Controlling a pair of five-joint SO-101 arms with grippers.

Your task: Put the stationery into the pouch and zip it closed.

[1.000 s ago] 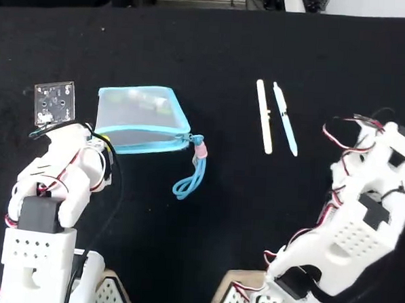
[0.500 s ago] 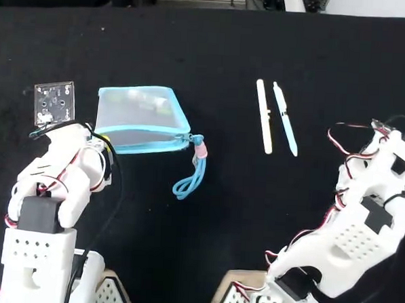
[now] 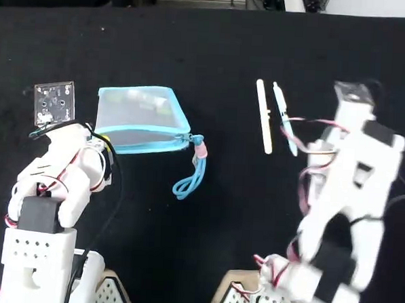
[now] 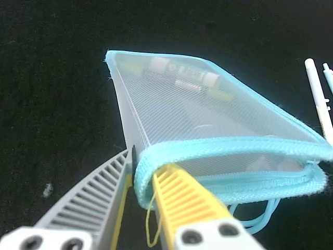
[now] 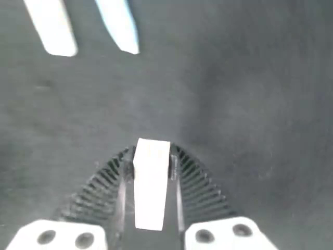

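Since the left hand (image 4: 143, 163) is pinching one corner of the pouch (image 3: 140, 118) by its blue rim, the pouch is held in place on the black bench (image 3: 214, 50). It lies on the left side of the bench, and its blue strap (image 3: 191, 178) curls out at the other corner.

Two pens are not in it yet. A white pen (image 3: 264, 117) and a blue pen (image 3: 285, 122) lie side by side, well apart from the pouch. Their long way points away from the robot. The right arm (image 3: 350, 186) is just beside them, on the side far from the pouch, so I think it is the one to pick them up. The pen ends lie just ahead of the right hand (image 5: 152, 148).

The right hand is pressed together. A white block (image 5: 152, 187) shows in the middle of it, and I cannot say what that is. Some small things show through the pouch's mesh, but they are too blurry to name.
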